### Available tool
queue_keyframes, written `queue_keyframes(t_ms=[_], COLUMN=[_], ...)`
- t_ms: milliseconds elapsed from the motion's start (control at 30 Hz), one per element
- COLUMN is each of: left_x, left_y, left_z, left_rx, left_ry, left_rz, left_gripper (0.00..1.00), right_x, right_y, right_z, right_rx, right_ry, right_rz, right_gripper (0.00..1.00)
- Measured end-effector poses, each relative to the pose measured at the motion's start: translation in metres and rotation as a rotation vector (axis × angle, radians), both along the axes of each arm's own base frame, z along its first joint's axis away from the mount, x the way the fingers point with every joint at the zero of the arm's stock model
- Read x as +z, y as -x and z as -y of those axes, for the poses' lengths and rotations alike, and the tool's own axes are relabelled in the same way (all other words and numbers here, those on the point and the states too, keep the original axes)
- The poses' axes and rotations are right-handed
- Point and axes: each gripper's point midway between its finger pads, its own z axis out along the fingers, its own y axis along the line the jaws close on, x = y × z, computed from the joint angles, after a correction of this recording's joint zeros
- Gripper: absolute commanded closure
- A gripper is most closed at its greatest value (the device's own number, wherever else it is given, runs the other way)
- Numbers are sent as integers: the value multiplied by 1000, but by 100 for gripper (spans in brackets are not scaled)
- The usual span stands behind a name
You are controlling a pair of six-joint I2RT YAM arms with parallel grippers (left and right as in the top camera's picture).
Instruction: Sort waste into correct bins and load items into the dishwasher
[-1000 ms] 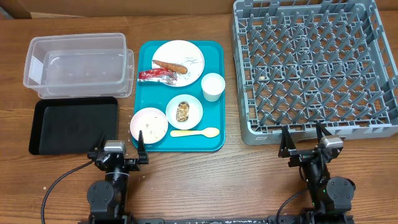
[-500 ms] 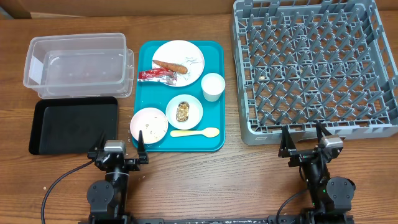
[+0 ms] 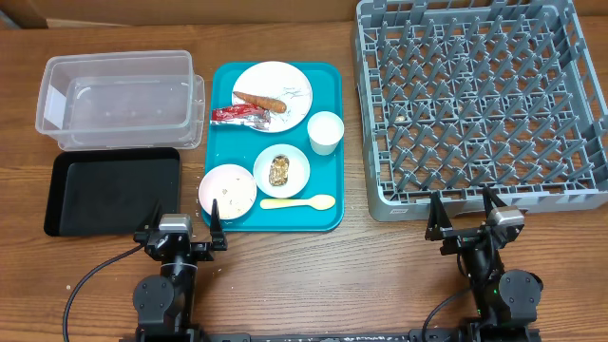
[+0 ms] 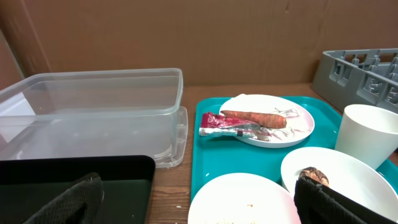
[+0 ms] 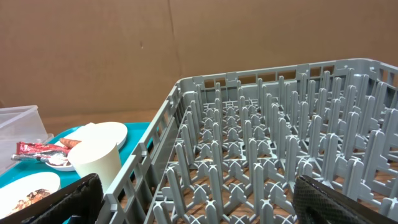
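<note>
Grippers gape empty, left gripper (image 3: 186, 220) and right gripper (image 3: 463, 211); you pinch the probably light, crinkly, slippery red foil wrapper (image 4: 230, 126) at its end nearest the teal tray (image 3: 323, 95) rim.

Got both arms folded down low along the bottom edge of the overhead frame, bases partly cropped there. Seeing the left tool (image 3: 186, 220) at lower left, aimed toward the top of the frame, jaws spread wide and gripping nothing. Same deal with the right tool (image 3: 463, 211) at lower right: spread wide, empty, aimed the same way. From the left wrist view, only catching dark padded fingertips (image 4: 78, 198) poking up in the two bottom corners. Same from the right wrist view, fingertips (image 5: 78, 194) sitting far apart in the bottom corners.
</note>
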Motion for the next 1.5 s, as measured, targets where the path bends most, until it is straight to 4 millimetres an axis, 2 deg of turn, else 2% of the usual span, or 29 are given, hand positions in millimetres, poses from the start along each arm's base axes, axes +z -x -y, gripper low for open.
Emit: queue_keyframes(t_ms=[1167, 1500], left_x=[0, 0], left_y=[0, 0], left_z=[0, -2], left_rx=[0, 11], left_ry=[0, -13], left_rz=[0, 0], left_gripper=[0, 0], right_x=[0, 0], right_y=[0, -1], right_z=[0, 13], right_rx=[-2, -77], right_ry=[0, 1], right_rz=[0, 1], right_gripper=[0, 0])
